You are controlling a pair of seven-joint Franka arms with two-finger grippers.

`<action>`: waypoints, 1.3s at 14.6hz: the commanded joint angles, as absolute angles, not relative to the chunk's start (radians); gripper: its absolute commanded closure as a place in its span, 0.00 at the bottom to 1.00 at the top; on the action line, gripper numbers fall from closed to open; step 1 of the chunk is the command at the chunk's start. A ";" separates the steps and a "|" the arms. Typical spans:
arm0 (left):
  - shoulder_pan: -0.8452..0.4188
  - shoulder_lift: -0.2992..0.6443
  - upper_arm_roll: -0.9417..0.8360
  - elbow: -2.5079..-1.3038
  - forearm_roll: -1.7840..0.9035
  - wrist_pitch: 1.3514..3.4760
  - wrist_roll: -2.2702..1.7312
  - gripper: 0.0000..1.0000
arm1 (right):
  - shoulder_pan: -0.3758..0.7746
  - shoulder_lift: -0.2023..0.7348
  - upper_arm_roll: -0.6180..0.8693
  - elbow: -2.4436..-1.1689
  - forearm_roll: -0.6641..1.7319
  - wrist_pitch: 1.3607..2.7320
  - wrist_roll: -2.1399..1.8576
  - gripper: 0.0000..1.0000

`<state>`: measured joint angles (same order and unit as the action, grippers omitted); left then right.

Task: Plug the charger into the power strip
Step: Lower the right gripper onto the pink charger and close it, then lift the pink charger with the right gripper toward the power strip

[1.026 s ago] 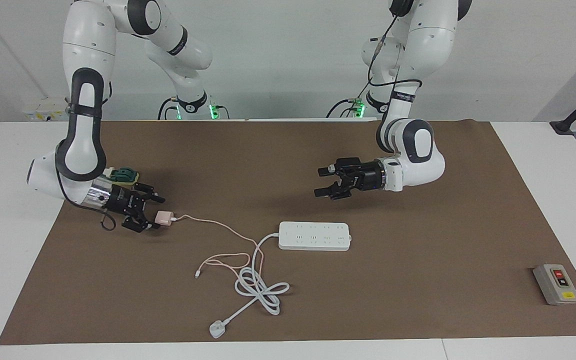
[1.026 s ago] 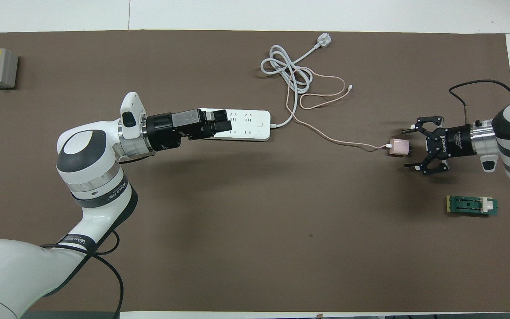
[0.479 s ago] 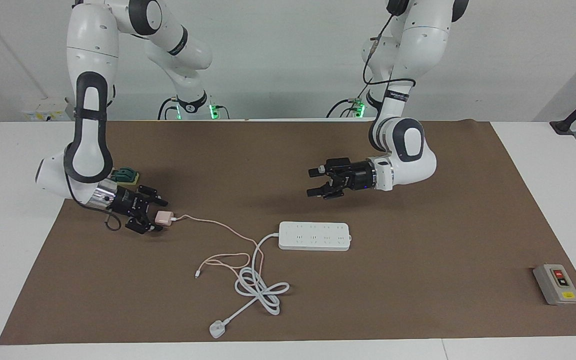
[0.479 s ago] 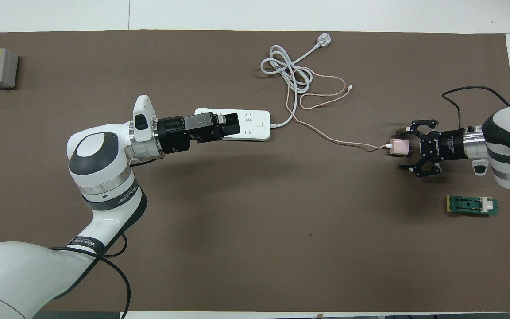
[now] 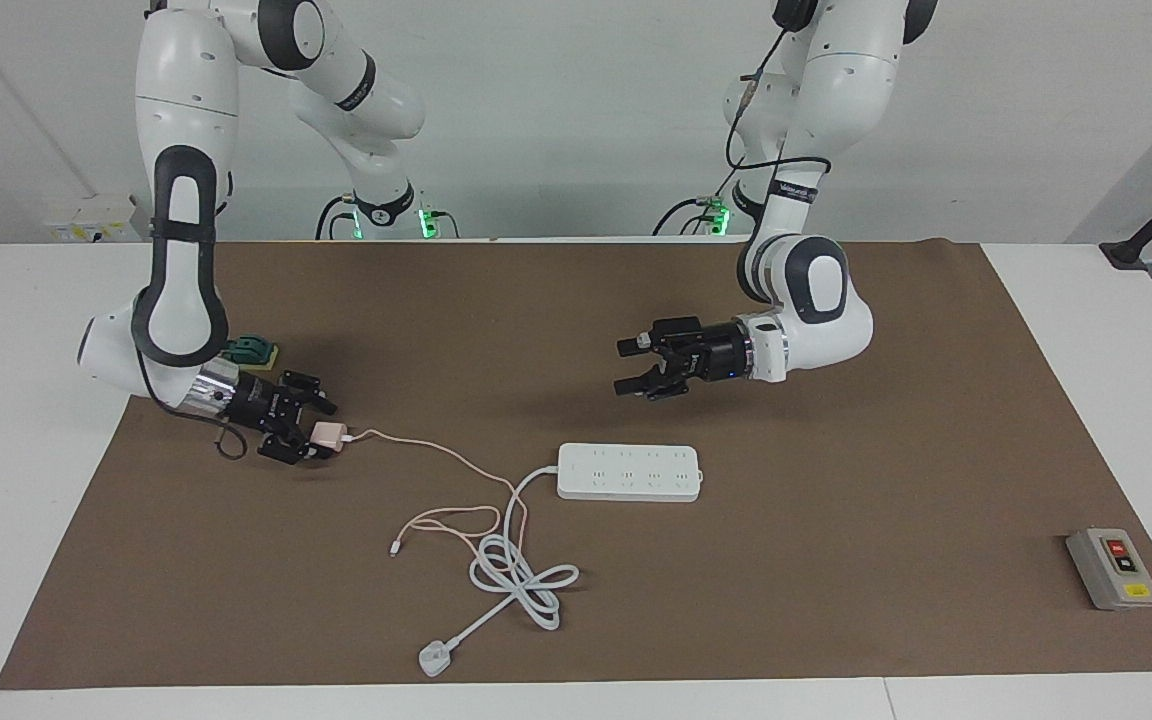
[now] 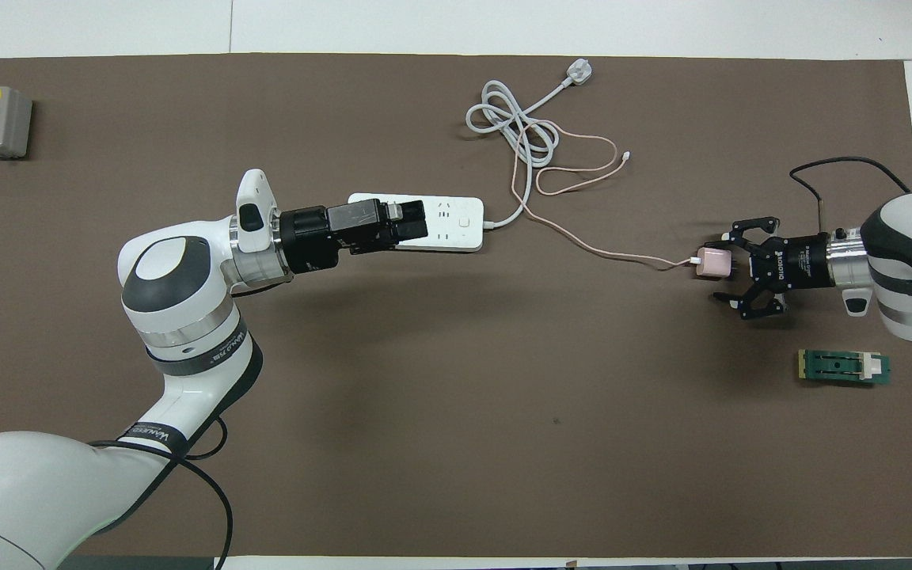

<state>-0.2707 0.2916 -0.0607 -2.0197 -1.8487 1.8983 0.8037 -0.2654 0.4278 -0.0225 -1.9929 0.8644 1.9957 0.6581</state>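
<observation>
Right gripper (image 5: 308,432) fingers spread around charger (image 5: 327,435), contact unclear. Left gripper (image 5: 633,366) fingers wide, raised, hiding part of power strip (image 6: 456,223) from overhead.

It was a robotics lab: two white arms stood bolted at twelve o'clock of a white tabletop (image 5: 1086,300) under a brown mat (image 5: 836,560), bare walls around.
</observation>
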 commanded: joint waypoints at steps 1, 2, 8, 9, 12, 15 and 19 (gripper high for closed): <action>-0.287 0.304 -0.051 -2.002 -1.865 1.905 0.792 0.00 | -0.265 0.428 -0.020 -2.011 0.894 2.034 0.614 0.58; -0.287 0.304 -0.051 -2.002 -1.865 1.907 0.792 0.00 | -0.264 0.428 -0.020 -2.014 0.894 2.039 0.614 0.75; -0.276 0.304 -0.051 -2.002 -1.853 1.905 0.792 0.00 | -0.239 0.428 -0.018 -1.982 0.894 2.028 0.679 1.00; -0.276 0.304 -0.051 -2.002 -1.853 1.905 0.792 0.00 | -0.226 0.420 -0.017 -1.967 0.893 2.019 0.710 1.00; -0.273 0.302 -0.051 -2.002 -1.855 1.901 0.793 0.00 | -0.166 0.391 -0.018 -1.934 0.884 1.999 0.811 1.00; -0.242 0.301 -0.051 -2.006 -1.852 1.858 0.792 0.00 | -0.108 0.338 -0.017 -1.934 0.884 1.993 0.862 1.00; -0.264 0.299 -0.051 -2.019 -1.853 1.887 0.796 0.00 | 0.007 0.256 -0.018 -1.908 0.884 1.993 1.037 1.00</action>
<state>-0.2542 0.2928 -0.0527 -2.0214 -1.8485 1.8831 0.8037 -0.0283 0.2982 -0.0170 -1.9171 0.8835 2.0044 0.9635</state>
